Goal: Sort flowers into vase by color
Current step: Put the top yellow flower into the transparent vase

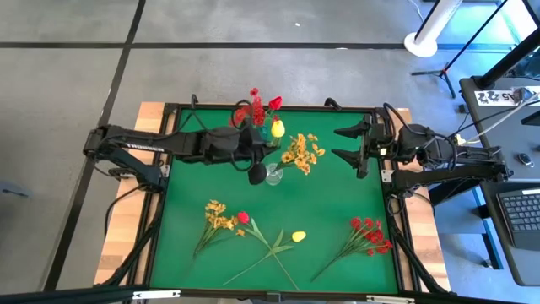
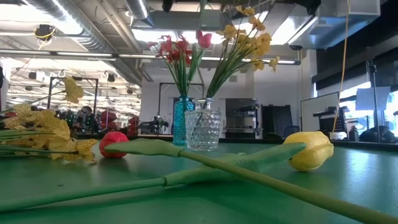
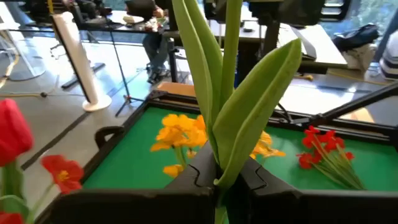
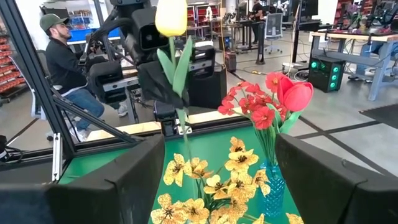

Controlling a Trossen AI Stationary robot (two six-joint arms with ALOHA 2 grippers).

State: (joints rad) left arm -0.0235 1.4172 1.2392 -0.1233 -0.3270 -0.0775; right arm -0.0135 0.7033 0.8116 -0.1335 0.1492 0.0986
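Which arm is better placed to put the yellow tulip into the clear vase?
Left. The left claw already grips the yellow tulip by its stem, close above the clear vase; the right claw waits open and empty.

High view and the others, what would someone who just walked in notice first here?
Probably the left claw, shut on a yellow tulip and holding it upright above the two vases at the far middle of the green table. Next, the blue vase full of red flowers beside the clear glass vase of yellow sprigs. More flowers lie loose along the near edge.
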